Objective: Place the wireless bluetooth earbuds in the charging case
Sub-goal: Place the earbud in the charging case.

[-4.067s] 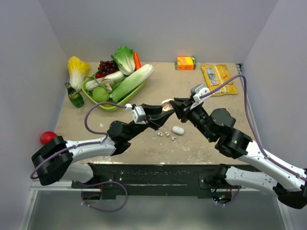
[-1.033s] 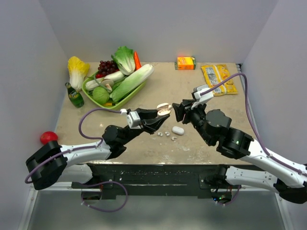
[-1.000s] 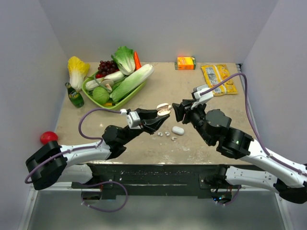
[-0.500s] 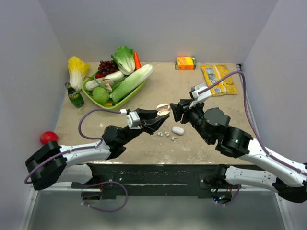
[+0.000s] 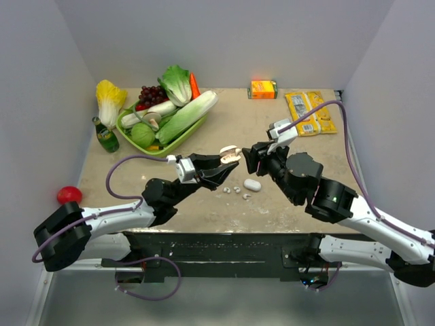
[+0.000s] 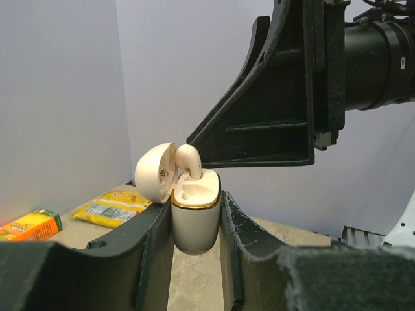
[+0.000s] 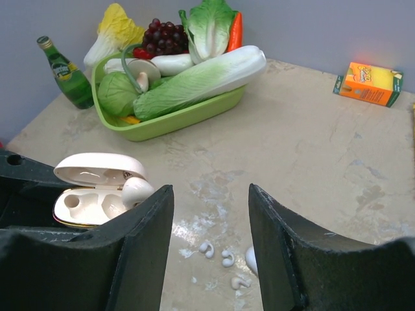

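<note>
My left gripper (image 5: 227, 158) is shut on the cream-white charging case (image 5: 230, 153), holding it upright above the table with its lid open. In the left wrist view the case (image 6: 193, 223) sits between the fingers, and one white earbud (image 6: 189, 157) stands in a socket, sticking up past the gold rim. My right gripper (image 5: 248, 157) hovers just right of the case, open, with nothing between its fingers. The right wrist view shows the case (image 7: 81, 207) and earbud (image 7: 135, 190) by its left finger. Three small white curved pieces (image 7: 227, 258) and a white oval piece (image 5: 252, 184) lie on the table below.
A green tray (image 5: 160, 148) of vegetables and grapes stands at the back left, with a green bottle (image 5: 105, 135) beside it. An orange carton (image 5: 264, 89) and a yellow packet (image 5: 309, 113) lie at the back right. A red ball (image 5: 67, 195) sits off the table's left edge.
Four seconds ago the right fingers were at the case; they have since drawn back. In the last second both arms shifted slightly left and the right jaws widened.
</note>
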Motion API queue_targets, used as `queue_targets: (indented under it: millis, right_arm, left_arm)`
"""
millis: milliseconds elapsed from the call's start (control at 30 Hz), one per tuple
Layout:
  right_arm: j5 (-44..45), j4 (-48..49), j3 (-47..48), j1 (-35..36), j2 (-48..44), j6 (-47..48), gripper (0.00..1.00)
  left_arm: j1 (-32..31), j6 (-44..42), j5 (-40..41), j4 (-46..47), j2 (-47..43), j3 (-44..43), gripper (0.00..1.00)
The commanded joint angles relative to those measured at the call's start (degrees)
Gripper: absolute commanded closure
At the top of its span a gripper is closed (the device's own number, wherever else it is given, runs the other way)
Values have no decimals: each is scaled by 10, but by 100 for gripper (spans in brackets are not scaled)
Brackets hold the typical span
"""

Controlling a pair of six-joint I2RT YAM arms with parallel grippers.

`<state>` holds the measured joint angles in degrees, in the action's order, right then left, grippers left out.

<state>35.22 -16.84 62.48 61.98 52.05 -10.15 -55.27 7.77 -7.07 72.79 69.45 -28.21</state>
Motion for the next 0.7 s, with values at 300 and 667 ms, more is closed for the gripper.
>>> queue_targets:
  millis: [300, 667]
  right_arm:
    - [-72, 45, 3, 3, -29, 14, 46]
    - [-81, 44, -1, 2, -50, -35, 43]
  left_arm:
    - [1, -18, 0, 288, -14, 5, 100]
    - [1, -9, -10, 285, -21, 10, 100]
